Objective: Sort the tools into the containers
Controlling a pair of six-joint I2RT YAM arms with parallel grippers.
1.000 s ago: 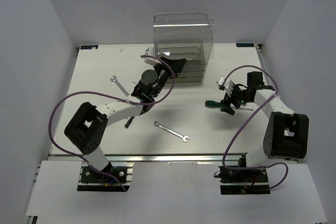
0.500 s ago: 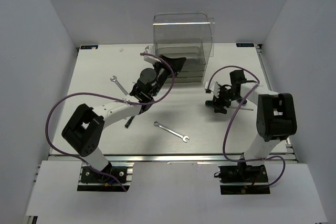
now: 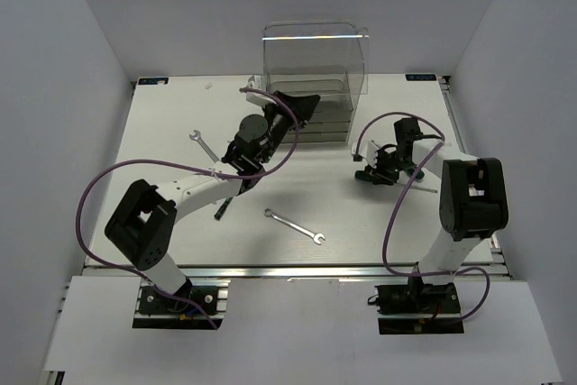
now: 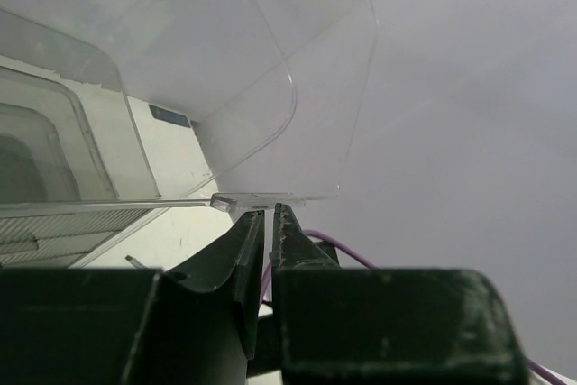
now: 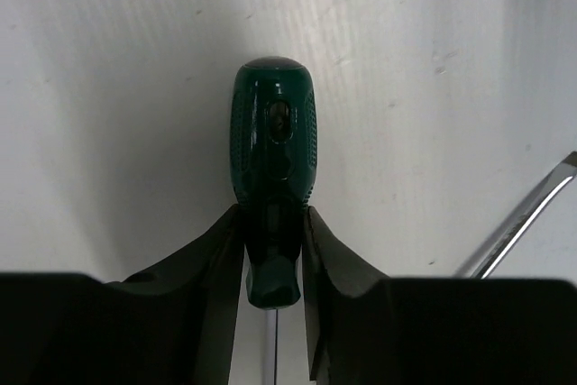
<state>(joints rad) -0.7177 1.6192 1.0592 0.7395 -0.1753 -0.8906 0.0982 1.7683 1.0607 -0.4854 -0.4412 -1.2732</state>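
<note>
Lying on the tabletop (image 3: pixel 180 123), right of the clear box (image 3: pixel 315 56), the green screwdriver (image 5: pixel 273 146) was clamped by the right fingers (image 5: pixel 212 259); left fingers (image 4: pixel 236 254) were set narrow just under the box's lip.

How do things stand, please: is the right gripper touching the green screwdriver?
Touching. The right wrist view shows the fingers of the right gripper pressed against both sides of the green screwdriver at its handle's narrow end, with no gap visible.
</note>
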